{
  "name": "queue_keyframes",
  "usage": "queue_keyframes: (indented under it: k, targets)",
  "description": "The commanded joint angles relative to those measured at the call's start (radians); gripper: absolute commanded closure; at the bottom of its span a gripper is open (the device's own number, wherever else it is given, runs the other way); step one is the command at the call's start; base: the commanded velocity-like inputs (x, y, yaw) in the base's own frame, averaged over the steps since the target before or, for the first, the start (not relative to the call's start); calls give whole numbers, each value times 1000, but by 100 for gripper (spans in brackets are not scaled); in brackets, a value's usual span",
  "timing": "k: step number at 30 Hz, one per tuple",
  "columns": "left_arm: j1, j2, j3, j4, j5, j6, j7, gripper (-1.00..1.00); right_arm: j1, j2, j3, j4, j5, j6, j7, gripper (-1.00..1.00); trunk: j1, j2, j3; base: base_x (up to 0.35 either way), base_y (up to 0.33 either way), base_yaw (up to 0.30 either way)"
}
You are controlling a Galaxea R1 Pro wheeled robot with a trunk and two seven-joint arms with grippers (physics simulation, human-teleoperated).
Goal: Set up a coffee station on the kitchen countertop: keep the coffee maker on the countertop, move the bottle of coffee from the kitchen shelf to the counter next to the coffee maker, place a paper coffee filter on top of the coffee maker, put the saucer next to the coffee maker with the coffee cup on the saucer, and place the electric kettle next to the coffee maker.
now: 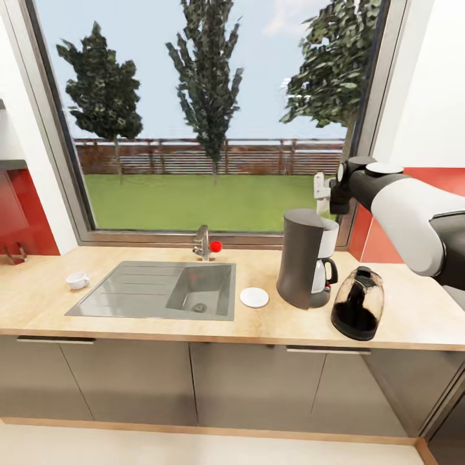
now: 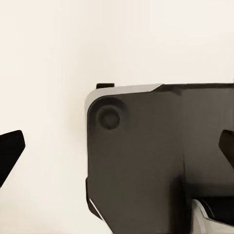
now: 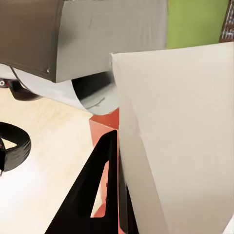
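Note:
The grey coffee maker (image 1: 303,258) stands on the wooden countertop (image 1: 161,326), right of the sink. My right gripper (image 1: 325,192) hovers just above and behind its top, shut on an off-white paper coffee filter (image 3: 180,136). One black finger (image 3: 97,195) presses against the paper, and the coffee maker's top (image 3: 73,39) lies close beyond it. A white saucer (image 1: 254,297) lies left of the machine. A rounded dark glass electric kettle (image 1: 357,303) sits to the machine's right, near the front edge. The small white coffee cup (image 1: 77,280) rests far left of the sink. My left gripper (image 2: 117,151) is open, its fingertips (image 2: 9,151) spread before a dark panel of my own body.
A steel sink (image 1: 161,289) with a faucet and red knob (image 1: 215,246) takes up the counter's middle. A large window runs behind the counter, with red wall panels (image 1: 19,213) on both sides. Grey cabinets sit below, and a dark holder (image 1: 13,254) stands at the far left.

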Motion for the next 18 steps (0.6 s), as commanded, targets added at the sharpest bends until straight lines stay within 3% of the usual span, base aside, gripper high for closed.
queue_keyframes:
  k: [1,11,12,18]
  targets:
    - [-6,6,0,-5,4,-4,2,-100,0,-1,7,-8,-12,10,5,100,0,-1,0,0,0,0]
    - [-56,62,-2,-61,5,-32,1,-100,0,-3,9,-64,-11,10,10,100,0,-1,0,0,0,0]
    - [-56,93,-3,-122,4,-70,0,-100,0,-3,9,-71,-11,10,10,100,0,-1,0,17,0,0]
    - [-56,93,-4,-117,3,-87,1,-100,0,-11,10,-68,-10,10,10,100,0,-1,0,68,-104,0]
